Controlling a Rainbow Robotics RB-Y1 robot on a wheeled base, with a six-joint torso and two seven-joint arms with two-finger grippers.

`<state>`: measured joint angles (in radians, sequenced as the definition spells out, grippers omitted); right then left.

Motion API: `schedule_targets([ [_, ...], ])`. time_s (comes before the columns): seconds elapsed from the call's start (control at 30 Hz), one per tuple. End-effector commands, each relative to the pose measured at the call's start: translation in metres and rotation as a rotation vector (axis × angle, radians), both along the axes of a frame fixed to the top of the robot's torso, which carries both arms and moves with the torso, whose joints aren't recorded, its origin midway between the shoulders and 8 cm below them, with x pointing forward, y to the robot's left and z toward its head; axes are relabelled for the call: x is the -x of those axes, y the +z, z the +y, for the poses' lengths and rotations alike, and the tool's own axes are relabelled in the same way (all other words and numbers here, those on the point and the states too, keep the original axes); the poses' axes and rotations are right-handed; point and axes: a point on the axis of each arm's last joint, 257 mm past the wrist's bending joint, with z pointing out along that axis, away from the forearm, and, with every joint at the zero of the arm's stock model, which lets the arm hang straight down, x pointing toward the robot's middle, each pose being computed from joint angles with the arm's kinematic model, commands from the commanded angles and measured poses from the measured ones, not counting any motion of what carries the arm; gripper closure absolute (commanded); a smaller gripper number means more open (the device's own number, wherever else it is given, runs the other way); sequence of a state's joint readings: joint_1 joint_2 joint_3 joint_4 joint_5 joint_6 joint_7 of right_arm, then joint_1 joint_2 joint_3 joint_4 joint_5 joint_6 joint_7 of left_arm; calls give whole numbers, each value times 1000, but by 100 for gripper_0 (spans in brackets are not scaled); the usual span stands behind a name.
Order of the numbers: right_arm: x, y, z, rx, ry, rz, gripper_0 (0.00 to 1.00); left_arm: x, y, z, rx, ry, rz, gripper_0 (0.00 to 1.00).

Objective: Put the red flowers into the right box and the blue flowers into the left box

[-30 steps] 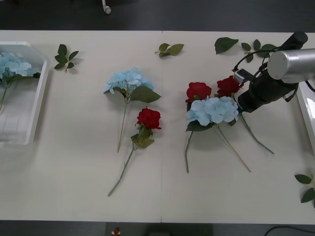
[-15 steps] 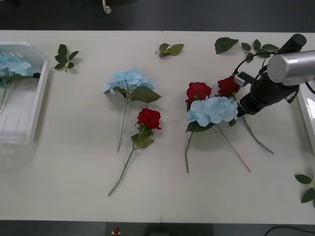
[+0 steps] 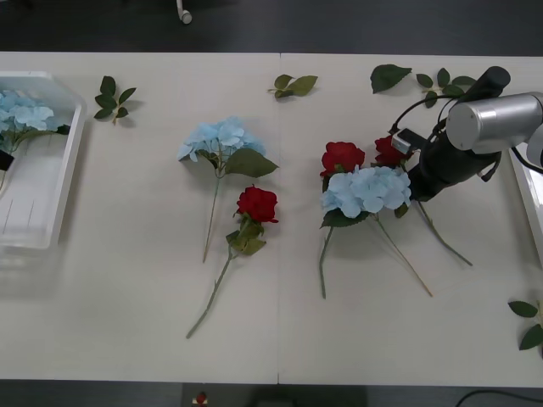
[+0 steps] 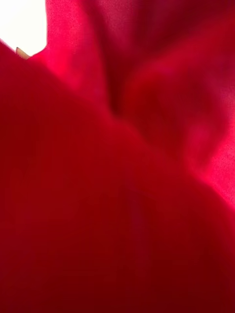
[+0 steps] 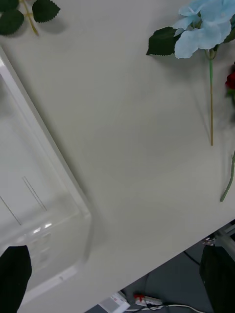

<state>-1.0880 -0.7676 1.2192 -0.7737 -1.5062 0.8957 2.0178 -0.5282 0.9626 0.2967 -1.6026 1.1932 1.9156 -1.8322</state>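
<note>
1. Near centre of the tabletop (image 3: pixel 136 297), one red rose (image 3: pixel 257 203) lies apart from a blue hydrangea (image 3: pixel 217 137).
2. The right hand (image 3: pixel 405 166) presses into the rightmost rose (image 3: pixel 389 150); whether its fingers are spread I cannot tell. The touching hydrangea (image 3: pixel 366 188) could get dragged along.
3. Far left, the left hand (image 5: pixel 117 274), spread, moves near the left box (image 3: pixel 69 157).

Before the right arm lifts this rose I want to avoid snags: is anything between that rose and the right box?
Nothing visible. The right gripper is at the rightmost red rose; bare table runs from there to the right box. The blue hydrangea touching that rose lies on the other side.
</note>
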Motion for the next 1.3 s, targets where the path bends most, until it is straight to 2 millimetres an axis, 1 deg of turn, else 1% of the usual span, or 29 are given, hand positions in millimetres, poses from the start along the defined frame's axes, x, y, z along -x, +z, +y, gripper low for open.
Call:
schedule_targets([
  [0.03, -2, 3, 2, 21, 37, -2, 29, -3, 8, -45, -31, -13, -49, 0],
  [0.1, -2, 3, 1, 23, 37, -4, 37, 0, 0, -73, -29, 17, -59, 0],
  [0.17, -1, 2, 0, 26, 38, -1, 47, 2, -6, -91, -30, 37, -68, 0],
  [0.2, -2, 2, 0, 27, 40, -3, 47, 4, -10, -103, -27, 53, -72, 0],
  [0.23, -2, 2, 0, 27, 40, -3, 47, 4, -10, -103, -27, 53, -72, 0],
  [0.27, -1, 2, 0, 28, 40, -1, 72, 6, -18, -124, -13, 74, -77, 0],
  [0.3, -1, 2, 0, 27, 38, -1, 77, 6, -20, -129, -7, 82, -76, 0],
  [0.33, -1, 2, 0, 28, 38, -1, 82, 7, -26, -141, 5, 98, -73, 0],
  [0.5, -2, 2, -1, 28, 37, -3, 97, 3, -51, -182, 50, 171, -49, 0],
  [0.57, -2, 2, -2, 28, 34, -1, 100, 0, -61, -193, 50, 187, -55, 0],
  [0.7, -2, 3, -6, 21, 18, -1, 100, -12, -82, -206, -5, 221, -106, 0],
  [0.77, -5, 7, -8, 10, 6, -8, 100, -17, -92, -212, -43, 243, -136, 0],
  [0.8, -8, 13, -10, 0, -5, -18, 100, -19, -98, -215, -55, 259, -142, 0],
  [0.9, -12, 25, -20, -22, -38, -30, 100, -24, -109, -223, -58, 290, -140, 0],
  [0.97, -14, 38, -31, -51, -75, -35, 100, -29, -114, -230, -61, 298, -130, 0],
  [1.03, -16, 58, -48, -86, -123, -46, 100, -34, -121, -234, -65, 310, -108, 0],
  [1.07, -15, 65, -56, -100, -140, -46, 100, -37, -123, -236, -63, 312, -100, 0],
  [1.2, -13, 102, -83, -176, -214, -60, 100, -47, -130, -246, -53, 329, -72, 0],
  [1.27, -12, 127, -101, -221, -258, -79, 100, -54, -133, -256, -43, 327, -64, 0],
  [1.3, -11, 132, -106, -229, -270, -83, 100, -57, -134, -257, -44, 321, -65, 0],
])
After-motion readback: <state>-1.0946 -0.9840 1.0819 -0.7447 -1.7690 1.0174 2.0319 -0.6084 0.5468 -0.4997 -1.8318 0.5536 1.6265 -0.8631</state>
